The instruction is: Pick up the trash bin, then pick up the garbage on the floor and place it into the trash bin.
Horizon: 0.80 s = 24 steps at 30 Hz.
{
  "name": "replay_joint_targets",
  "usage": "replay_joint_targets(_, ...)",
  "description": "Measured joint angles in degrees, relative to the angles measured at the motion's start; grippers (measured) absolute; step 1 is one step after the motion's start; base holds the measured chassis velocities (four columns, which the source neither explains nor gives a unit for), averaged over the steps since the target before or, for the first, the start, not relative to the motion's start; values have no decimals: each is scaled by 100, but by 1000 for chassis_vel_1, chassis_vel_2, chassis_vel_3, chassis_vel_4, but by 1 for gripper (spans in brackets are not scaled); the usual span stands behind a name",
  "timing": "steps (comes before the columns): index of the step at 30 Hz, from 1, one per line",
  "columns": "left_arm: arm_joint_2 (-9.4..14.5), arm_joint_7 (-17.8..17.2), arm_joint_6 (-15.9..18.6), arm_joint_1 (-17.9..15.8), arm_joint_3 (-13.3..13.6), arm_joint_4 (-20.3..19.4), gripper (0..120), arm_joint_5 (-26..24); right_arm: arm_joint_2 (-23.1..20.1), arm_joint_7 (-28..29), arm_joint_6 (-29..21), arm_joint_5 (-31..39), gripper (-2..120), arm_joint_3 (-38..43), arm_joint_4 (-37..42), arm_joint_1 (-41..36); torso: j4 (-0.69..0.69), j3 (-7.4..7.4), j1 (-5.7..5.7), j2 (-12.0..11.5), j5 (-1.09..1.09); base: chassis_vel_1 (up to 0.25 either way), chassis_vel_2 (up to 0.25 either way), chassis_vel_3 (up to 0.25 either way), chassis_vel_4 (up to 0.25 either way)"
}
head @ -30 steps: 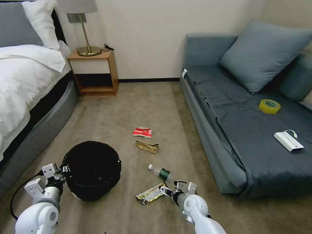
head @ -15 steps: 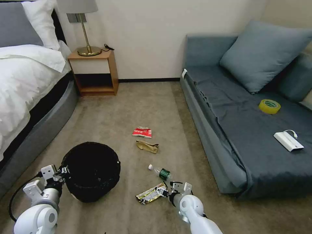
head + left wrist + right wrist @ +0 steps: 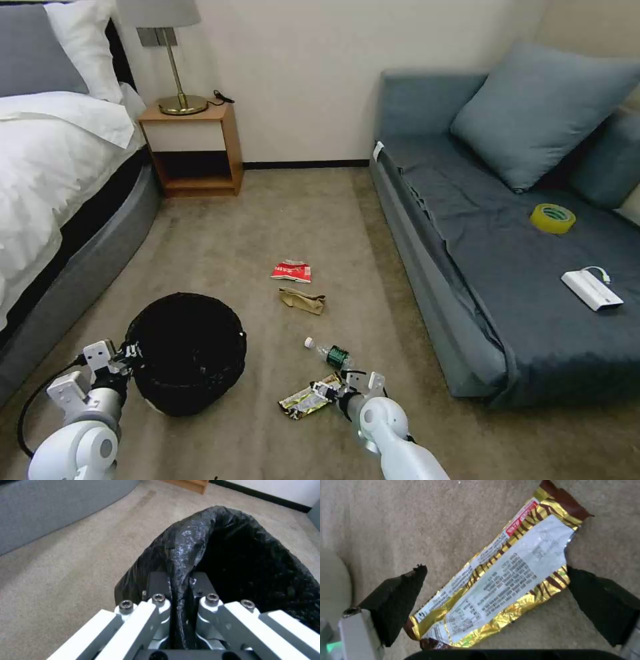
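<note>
The round black bag-lined trash bin [image 3: 187,353], near left on the carpet, is pinched at its rim by the left gripper [image 3: 180,585]. The right gripper [image 3: 493,590] is spread around the flat gold-silver foil wrapper [image 3: 506,575] on the near floor. The thin foil could be slid aside or missed against the carpet when closed upon.

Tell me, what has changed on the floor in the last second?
The right gripper has slid leftward along the carpet, its open jaws now standing either side of the shiny gold-silver wrapper. The left gripper, clamped on the round black bag-lined trash bin rim, has eased slightly toward the robot, the bin with it. The wrapper, red-white packet, brown paper and small bottle stayed put.
</note>
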Motion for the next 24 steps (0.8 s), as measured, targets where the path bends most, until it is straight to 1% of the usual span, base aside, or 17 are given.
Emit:
replay_joint_targets(12, 17, 23, -11, 5, -22, 37, 5, 2, 28, -45, 54, -58, 100, -32, -127, 38, 0, 0, 0, 0, 0, 0, 0, 0, 0)
replay_joint_targets(18, -7, 24, -14, -4, -4, 42, 5, 5, 108, -64, 57, -117, 99, -34, -183, 41, -1, 0, 0, 0, -1, 0, 0, 0, 0)
replay_joint_targets(21, -7, 31, -21, -2, -8, 56, 5, 5, 144, -98, 61, -178, 89, -32, -231, 49, -1, -1, 0, 1, -2, 0, 0, 0, 0)
replay_joint_targets(22, -7, 37, -23, -1, -16, 59, 5, 5, 149, -106, 66, -194, 84, -32, -245, 50, -2, -1, 0, 1, -2, 0, 0, 0, 0)
replay_joint_targets(23, -7, 37, -23, -1, -16, 59, 5, 5, 149, -106, 66, -194, 84, -32, -245, 50, -2, -1, 0, 1, -2, 0, 0, 0, 0)
replay_joint_targets(24, -7, 43, -26, 3, -22, 63, 5, 5, 154, -115, 75, -215, 79, -31, -259, 52, -2, -1, 0, 2, -3, 0, 0, 0, 0)
